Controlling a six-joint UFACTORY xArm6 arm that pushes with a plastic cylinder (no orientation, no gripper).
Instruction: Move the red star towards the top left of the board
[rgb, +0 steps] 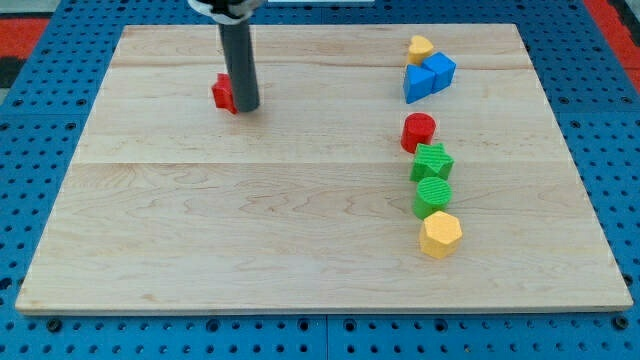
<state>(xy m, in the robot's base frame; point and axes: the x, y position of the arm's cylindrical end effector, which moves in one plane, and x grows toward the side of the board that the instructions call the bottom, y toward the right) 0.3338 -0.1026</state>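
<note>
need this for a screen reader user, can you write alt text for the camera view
My tip presses against the right side of the red star in the wooden board's upper left. Down the view's right run a yellow block, two blue blocks, a red cylinder, a green star, a green cylinder and a yellow hexagon.
</note>
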